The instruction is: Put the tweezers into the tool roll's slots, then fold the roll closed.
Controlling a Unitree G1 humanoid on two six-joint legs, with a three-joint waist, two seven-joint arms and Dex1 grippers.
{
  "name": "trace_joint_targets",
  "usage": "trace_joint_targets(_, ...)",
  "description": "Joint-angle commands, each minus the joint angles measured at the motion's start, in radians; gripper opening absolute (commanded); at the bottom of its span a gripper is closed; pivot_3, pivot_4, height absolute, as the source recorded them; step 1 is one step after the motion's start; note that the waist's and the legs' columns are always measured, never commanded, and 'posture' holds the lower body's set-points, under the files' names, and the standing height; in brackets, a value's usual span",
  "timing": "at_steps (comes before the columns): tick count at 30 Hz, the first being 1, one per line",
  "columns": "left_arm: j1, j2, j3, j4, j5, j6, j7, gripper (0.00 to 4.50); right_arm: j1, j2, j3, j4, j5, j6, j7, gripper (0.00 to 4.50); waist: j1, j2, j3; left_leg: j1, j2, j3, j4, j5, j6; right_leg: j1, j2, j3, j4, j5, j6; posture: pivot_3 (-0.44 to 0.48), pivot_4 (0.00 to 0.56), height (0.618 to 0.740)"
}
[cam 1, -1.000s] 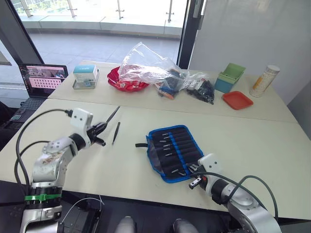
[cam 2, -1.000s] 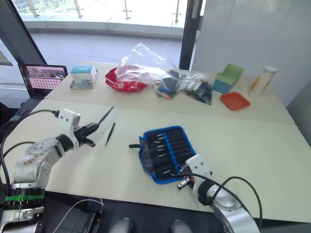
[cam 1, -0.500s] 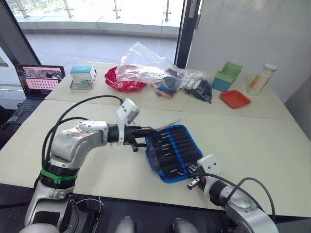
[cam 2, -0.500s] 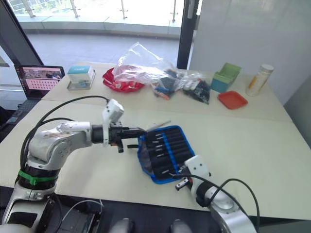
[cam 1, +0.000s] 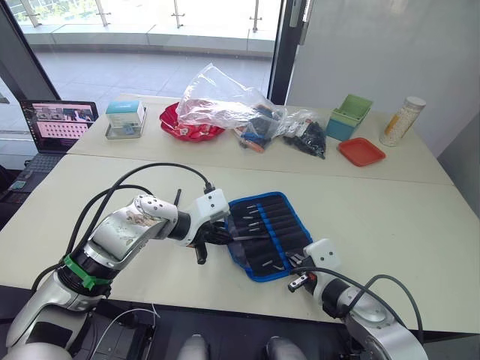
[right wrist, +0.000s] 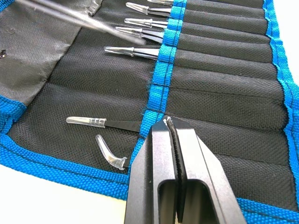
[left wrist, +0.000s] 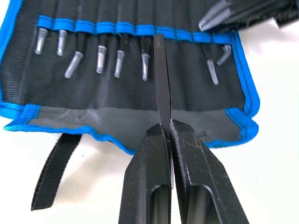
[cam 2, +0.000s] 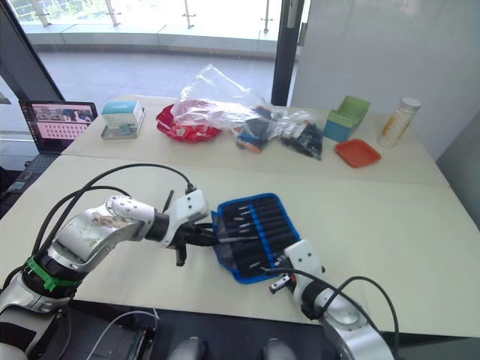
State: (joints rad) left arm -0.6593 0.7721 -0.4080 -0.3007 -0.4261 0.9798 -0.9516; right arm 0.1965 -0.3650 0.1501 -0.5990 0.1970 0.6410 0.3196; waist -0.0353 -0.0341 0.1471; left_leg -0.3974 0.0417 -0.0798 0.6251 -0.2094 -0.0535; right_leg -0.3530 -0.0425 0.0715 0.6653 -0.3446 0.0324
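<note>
The tool roll (cam 1: 268, 232), black with blue edging, lies open on the near table. Its strap (left wrist: 51, 170) trails off one end. Several tweezers with clear tip caps sit in the slots (left wrist: 100, 58). My left gripper (left wrist: 166, 128) is at the roll's left edge, shut on a slim black tweezer (left wrist: 162, 88). That tweezer's tip reaches the blue band at the slot mouths. My right gripper (right wrist: 167, 123) is shut, its tips resting on the roll's blue band near the front edge. Another tweezer (cam 1: 178, 198) lies on the table, behind my left arm.
A laptop stands off the table, beyond its left edge. On the far table are a small box (cam 1: 126, 116), a red bowl (cam 1: 191, 129) under a clear plastic bag (cam 1: 225, 97), a green box (cam 1: 354, 116), an orange lid (cam 1: 361, 151) and a bottle (cam 1: 401, 121).
My left arm has swung in from the far left with the tweezer. It has come to the roll's left edge and now aims the tweezer at the slots. The right gripper stayed put.
</note>
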Motion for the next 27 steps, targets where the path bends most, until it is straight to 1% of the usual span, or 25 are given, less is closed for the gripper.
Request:
trace_joint_targets(1, -0.028, 0.012, -0.017, -0.036, 0.033, -0.019, -0.018, 0.02, 0.039, -0.002, 0.042, 0.057, -0.012, 0.044, 0.001, 0.00, 0.000, 0.000, 0.000, 0.000, 0.000, 0.000, 0.000, 0.000, 0.000, 0.000, 0.000, 0.000, 0.000, 0.000, 0.000, 0.000, 0.150, 0.723)
trace_joint_targets(8, -0.033, 0.003, -0.028, -0.033, 0.055, -0.003, -0.022, 0.02, 0.038, -0.004, 0.040, 0.054, -0.011, 0.046, 0.004, 0.00, -0.001, 0.000, 0.000, 0.000, 0.000, 0.000, 0.000, 0.000, 0.000, 0.000, 0.000, 0.000, 0.000, 0.000, 0.000, 0.000, 0.150, 0.723)
trace_joint_targets(17, -0.063, -0.025, -0.103, 0.012, 0.134, -0.049, -0.037, 0.02, 0.038, 0.001, 0.047, 0.051, -0.012, 0.052, -0.001, 0.00, -0.001, 0.000, 0.000, 0.000, 0.000, 0.000, 0.001, 0.000, 0.000, 0.000, 0.000, 0.000, 0.000, 0.000, 0.000, 0.000, 0.150, 0.723)
trace_joint_targets(27, -0.099, -0.127, -0.148, 0.094, 0.197, -0.088, -0.035, 0.02, 0.047, 0.011, 0.051, 0.037, -0.014, 0.058, -0.010, 0.00, 0.001, 0.000, 0.000, -0.001, 0.000, 0.000, 0.001, 0.000, 0.000, 0.000, 0.000, 0.000, 0.000, 0.000, 0.000, 0.000, 0.150, 0.723)
